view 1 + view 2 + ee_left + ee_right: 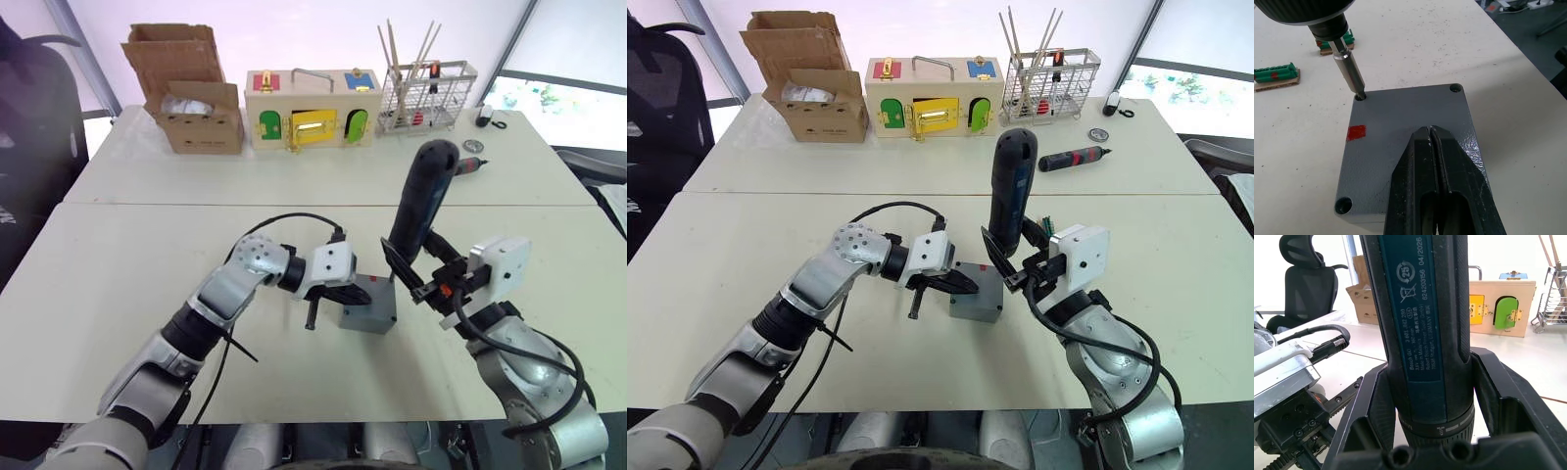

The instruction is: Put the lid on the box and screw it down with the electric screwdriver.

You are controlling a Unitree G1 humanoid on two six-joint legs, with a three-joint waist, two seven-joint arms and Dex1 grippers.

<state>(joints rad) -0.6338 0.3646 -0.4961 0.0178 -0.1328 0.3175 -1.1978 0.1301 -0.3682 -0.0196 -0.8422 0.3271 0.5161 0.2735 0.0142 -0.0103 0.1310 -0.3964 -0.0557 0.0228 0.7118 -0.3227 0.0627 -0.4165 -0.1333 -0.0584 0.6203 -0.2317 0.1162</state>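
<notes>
The stiff, light lid (1410,122) is pinned mid-frame by the clenched left tool (1434,147); the top-heavy electric screwdriver (423,201) is grasped low by the right tool (416,274).

Along the far edge of the worktop (745,255), from upper left to upper right: an open cardboard box (808,83), a wooden box with coloured doors (934,98), a wire rack holding sticks (1050,88), and a black-and-red screwdriver (1073,159). An office chair (661,108) stands at far left.
</notes>
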